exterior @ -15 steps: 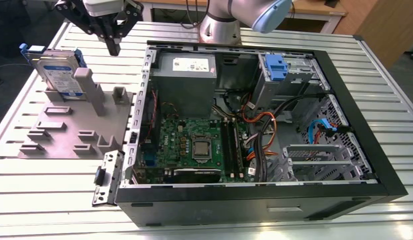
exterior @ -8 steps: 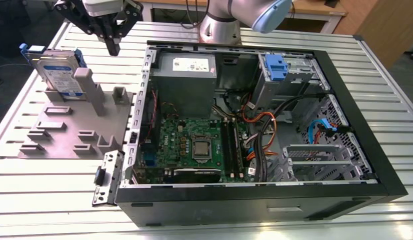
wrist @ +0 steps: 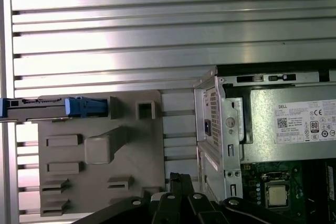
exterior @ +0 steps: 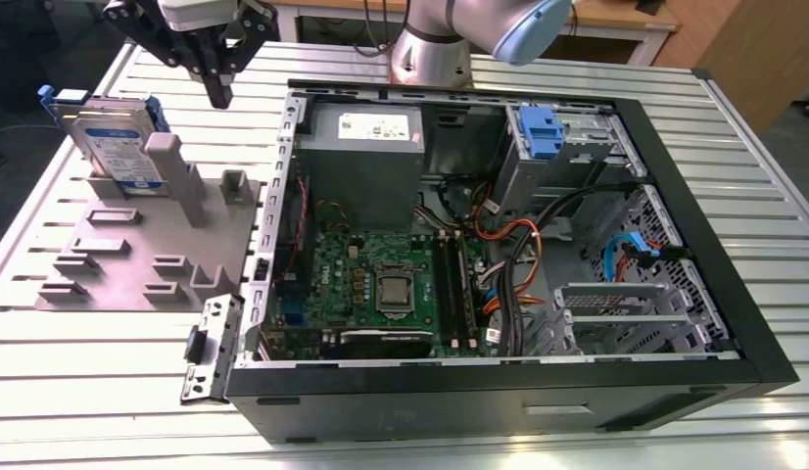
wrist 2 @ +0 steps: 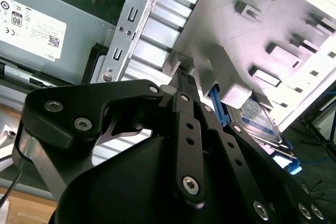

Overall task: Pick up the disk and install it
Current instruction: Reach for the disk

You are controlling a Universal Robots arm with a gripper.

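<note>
My black gripper [exterior: 220, 94], fingers closed on nothing, hangs near the flat silver-grey, blue-framed disk [exterior: 112, 139] standing in a grey plastic holder [exterior: 123, 247].

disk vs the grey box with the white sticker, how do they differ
The disk stands on edge in the rack outside the case; the grey box sits inside it. The disk is thin, blue-framed; the grey box is bulkier, unframed. Both are labelled grey metal.

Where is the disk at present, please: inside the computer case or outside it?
Outside: the disk stands on edge in the grey holder beside the case, the gripper apart from it.
</note>
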